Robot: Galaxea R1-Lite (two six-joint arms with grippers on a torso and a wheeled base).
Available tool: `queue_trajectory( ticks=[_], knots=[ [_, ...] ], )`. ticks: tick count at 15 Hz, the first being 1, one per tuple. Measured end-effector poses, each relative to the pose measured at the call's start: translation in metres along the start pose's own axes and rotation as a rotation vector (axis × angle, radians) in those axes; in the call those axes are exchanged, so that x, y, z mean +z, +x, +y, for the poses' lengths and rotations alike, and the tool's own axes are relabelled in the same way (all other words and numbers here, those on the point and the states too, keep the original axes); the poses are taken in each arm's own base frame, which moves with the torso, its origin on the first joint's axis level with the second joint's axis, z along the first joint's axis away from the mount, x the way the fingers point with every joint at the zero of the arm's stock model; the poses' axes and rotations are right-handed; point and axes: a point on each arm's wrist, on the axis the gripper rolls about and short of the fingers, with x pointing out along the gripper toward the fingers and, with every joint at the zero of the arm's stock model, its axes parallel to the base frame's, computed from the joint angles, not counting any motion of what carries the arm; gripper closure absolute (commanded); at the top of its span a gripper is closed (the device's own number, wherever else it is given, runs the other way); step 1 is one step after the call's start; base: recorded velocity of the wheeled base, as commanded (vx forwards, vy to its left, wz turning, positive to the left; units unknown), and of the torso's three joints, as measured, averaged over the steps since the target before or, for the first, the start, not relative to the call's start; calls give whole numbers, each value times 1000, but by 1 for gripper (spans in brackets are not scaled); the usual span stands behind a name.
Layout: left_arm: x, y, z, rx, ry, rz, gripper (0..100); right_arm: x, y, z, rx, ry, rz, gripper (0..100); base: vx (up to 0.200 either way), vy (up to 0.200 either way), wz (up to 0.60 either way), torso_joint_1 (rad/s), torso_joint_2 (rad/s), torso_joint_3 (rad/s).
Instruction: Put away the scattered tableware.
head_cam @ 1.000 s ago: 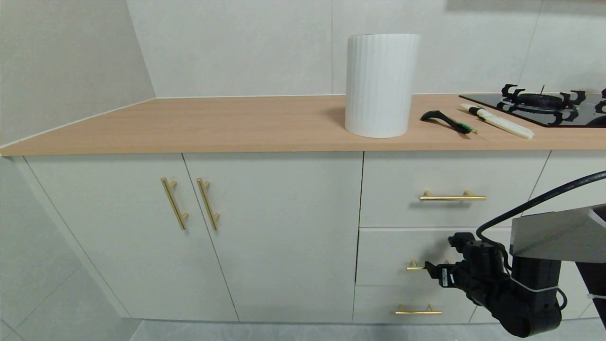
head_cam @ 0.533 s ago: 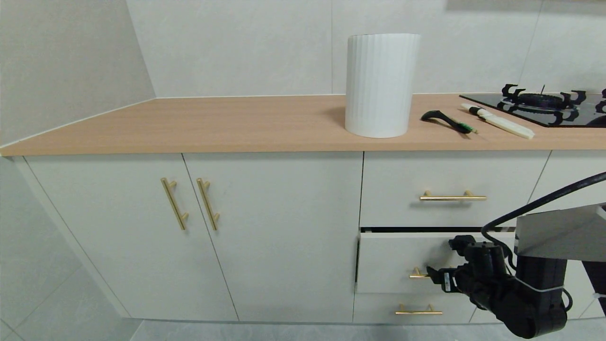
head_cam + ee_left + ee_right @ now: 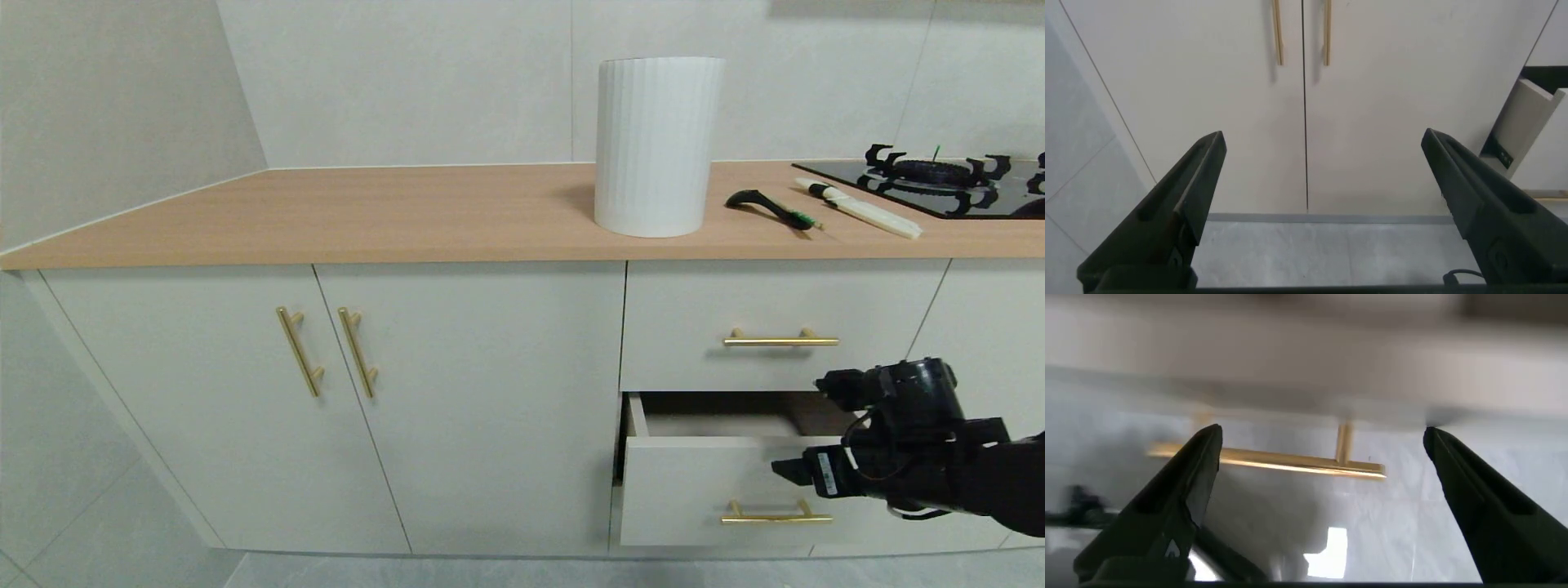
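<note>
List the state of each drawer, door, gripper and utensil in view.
Top drawer: shut.
Middle drawer: open.
Cupboard doors: shut.
Left gripper: open, empty.
Right gripper: open, empty.
White canister: upright.
Black tool: lying on counter.
White knife: lying on counter.

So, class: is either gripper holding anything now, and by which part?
Nothing is held. The right gripper is open by the drawer handle, not shut on it; the left gripper is open, facing the cabinet doors.
</note>
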Motion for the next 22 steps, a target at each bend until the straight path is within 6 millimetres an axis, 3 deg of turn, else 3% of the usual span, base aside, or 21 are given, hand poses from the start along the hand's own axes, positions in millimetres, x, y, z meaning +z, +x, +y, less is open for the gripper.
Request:
queue_trajectory(
  ticks=[3,5,10,14,22],
  knots=[
    [0,0,0,0,0,0,0,18,-35,13,48,-9,-103,0,0,0,0,0,0,0],
    [0,0,0,0,0,0,0,23,-36,18,59,3,-152,0,0,0,0,0,0,0],
    [0,0,0,0,0,0,0,27,9,24,-9,93,-303,0,0,0,0,0,0,0],
    [0,0,0,0,0,0,0,9,38,25,-36,94,-254,0,0,0,0,0,0,0],
    [0,0,0,0,0,0,0,-2,35,24,-41,71,-125,0,0,0,0,0,0,0]
  ],
)
